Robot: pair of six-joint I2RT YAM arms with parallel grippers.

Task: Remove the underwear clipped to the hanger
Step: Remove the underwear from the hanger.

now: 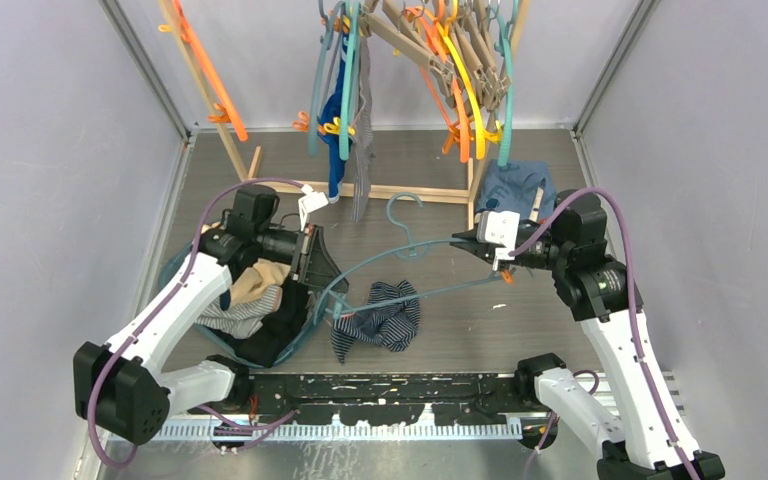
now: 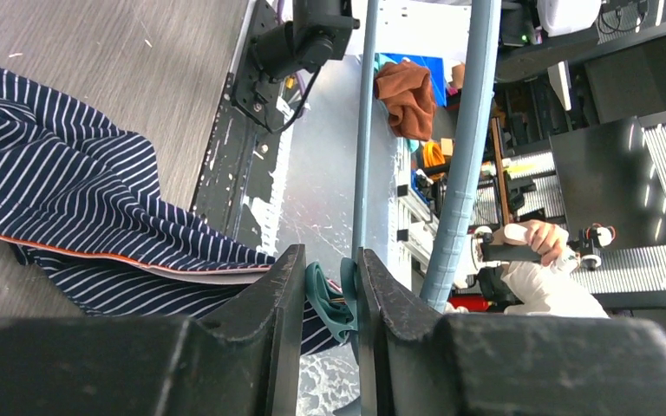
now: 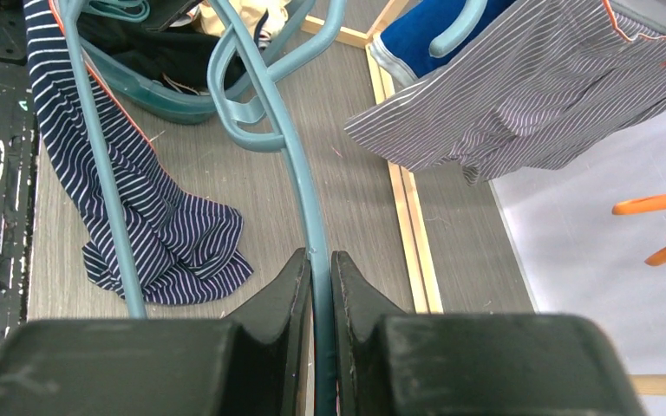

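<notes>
Navy pinstriped underwear (image 1: 378,318) lies crumpled on the counter (image 1: 480,330), below and between your two sets of jaws.
Your left jaws stand narrow, pinching the teal clip (image 2: 328,299), with the striped cloth running up to it from their left. Your right jaws are closed tight on the bar of the teal hanger (image 3: 302,204), which runs straight ahead of them, the underwear to their left.

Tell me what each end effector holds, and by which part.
Right end effector: the teal hanger, gripped on one arm. Left end effector: that hanger's teal clip, pinched from both sides.
</notes>
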